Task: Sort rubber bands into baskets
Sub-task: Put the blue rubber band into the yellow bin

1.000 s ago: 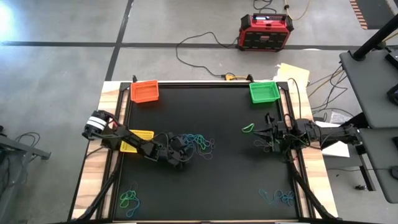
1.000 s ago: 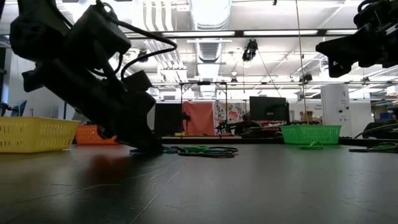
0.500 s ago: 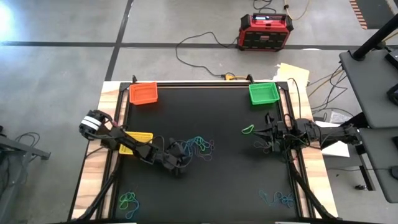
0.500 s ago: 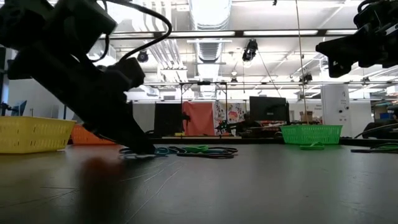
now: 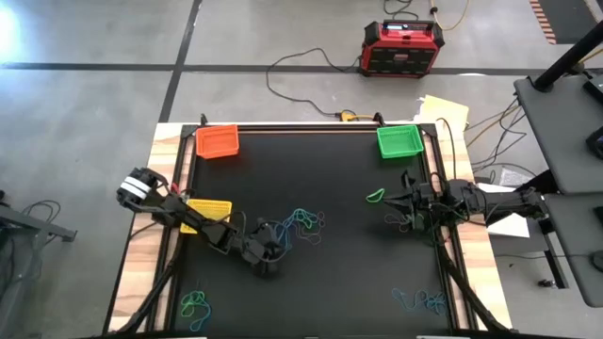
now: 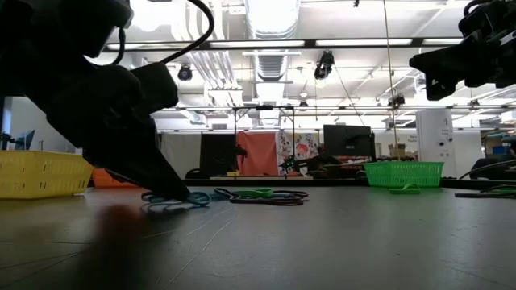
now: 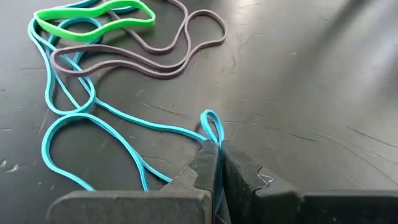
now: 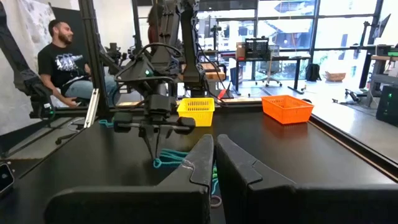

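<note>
Left gripper [image 7: 216, 163] lowered to the black mat [image 5: 349, 273] near its middle, jaws pinched shut on a blue rubber band [image 7: 93, 134] from the tangled pile [image 5: 300, 222], right gripper [image 5: 391, 209] closed and empty by the right edge, orange basket [image 5: 218, 141], green basket [image 5: 399, 140] at far corners, yellow basket [image 5: 209, 211] at left edge.

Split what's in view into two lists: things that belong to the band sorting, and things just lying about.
Part of the job:
- rubber bands, one blue band pinched in the left end effector
- orange basket
- green basket
- yellow basket

Lying about:
- red-and-black box on the floor
- papers beside the table
</note>
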Controlling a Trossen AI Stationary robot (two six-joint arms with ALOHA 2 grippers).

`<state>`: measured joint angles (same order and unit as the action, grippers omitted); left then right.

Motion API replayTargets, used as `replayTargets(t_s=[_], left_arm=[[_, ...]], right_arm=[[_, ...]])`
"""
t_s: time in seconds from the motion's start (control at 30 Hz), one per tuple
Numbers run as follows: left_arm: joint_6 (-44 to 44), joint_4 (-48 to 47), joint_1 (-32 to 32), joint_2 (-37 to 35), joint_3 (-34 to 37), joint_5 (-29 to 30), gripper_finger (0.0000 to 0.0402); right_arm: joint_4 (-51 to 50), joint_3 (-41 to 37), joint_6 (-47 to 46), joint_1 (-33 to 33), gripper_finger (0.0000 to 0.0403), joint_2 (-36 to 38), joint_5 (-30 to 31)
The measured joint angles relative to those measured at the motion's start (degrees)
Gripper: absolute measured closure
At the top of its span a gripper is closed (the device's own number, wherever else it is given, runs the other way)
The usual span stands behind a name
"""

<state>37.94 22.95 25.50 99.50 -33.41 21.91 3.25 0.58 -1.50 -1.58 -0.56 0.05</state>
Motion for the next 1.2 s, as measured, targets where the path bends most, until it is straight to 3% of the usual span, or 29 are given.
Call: replayTargets(t_s=[0.2,0.57,0.9,1.03,1.2], left_arm=[[0.32,-6.04,-0.25,-2.21,-0.09,-1.29,0.0402],[1.63,-20.44,-0.55,-14.20,0.24,9.02,0.0401],[8.19,-27.11,-3.98,-16.42,2.85,22.37,0.0401],[13.55,-27.04,-8.10,-15.16,5.04,21.95,0.0401],[16.04,-26.99,-15.39,-15.87,7.77,13.95,0.0401]], right_arm=[[0.00,0.00,0.00,0.00,0.0394,0.00,-0.02],[0.00,0.00,0.00,-0.02,0.0394,0.00,-0.02],[0.00,0.00,0.02,0.00,0.0394,-0.02,0.00],[0.00,0.00,0.00,0.00,0.0394,-0.02,-0.02],[0.00,0.00,0.00,-0.01,0.0394,-0.02,0.00]])
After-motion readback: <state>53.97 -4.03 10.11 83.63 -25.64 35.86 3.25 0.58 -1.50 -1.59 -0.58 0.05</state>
